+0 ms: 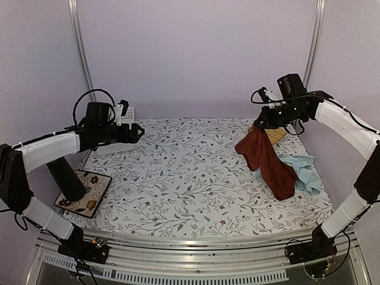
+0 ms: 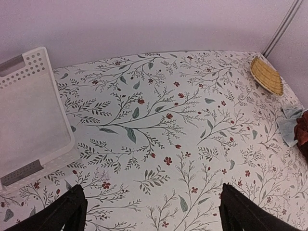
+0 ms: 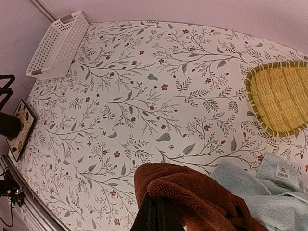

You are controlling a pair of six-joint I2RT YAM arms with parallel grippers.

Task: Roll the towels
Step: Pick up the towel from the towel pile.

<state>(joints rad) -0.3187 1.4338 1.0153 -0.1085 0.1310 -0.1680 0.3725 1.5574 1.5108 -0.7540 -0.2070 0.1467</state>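
Right gripper (image 1: 259, 124) is clamped on one end of the red towel (image 1: 268, 159), with that end lifted off the table. The towel's long axis runs from the gripper at far right diagonally toward the near right edge. Its lower end lies on the surface, overlapping the blue towel (image 1: 304, 172). The blue one is crumpled, just right of the red, label showing. Yellow woven tray (image 3: 281, 96) sits just behind both, partly hidden by the hanging towel in the top view. Left gripper (image 1: 138, 132) has its fingers spread wide, holding nothing, raised at far left near the white basket (image 2: 29, 120). Patterned tile (image 1: 83, 193) at near left. Floral tablecloth (image 1: 190, 178), pale lilac walls (image 1: 196, 53), metal frame posts (image 1: 80, 53).
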